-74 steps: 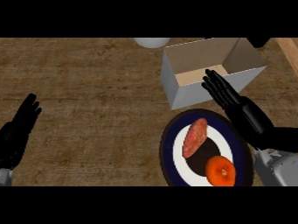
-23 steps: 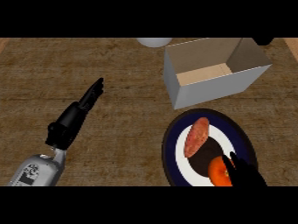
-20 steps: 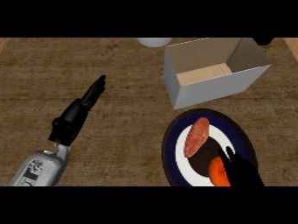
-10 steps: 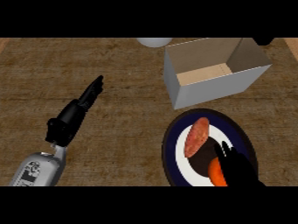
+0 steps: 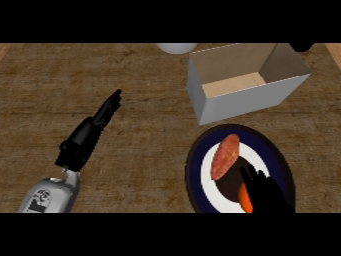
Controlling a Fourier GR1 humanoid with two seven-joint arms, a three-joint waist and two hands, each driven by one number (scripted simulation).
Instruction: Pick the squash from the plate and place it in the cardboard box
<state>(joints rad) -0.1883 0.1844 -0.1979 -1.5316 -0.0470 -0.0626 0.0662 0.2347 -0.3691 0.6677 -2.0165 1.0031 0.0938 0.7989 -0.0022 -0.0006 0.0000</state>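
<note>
Squash: lay on the plate, near of the box.
Right hand: over the plate's near side, fingers beside the squash; whether curled, cannot tell.
Left hand: released, fingers straight, well left.
Advice: wrap the round orange squash, avoiding the long reddish piece.
Room: lift above the box's near wall.

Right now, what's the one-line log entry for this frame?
phase: reaching | right hand: over plate, covering squash | squash: on plate, ungrasped | cardboard box: open | left hand: open, idle
</note>
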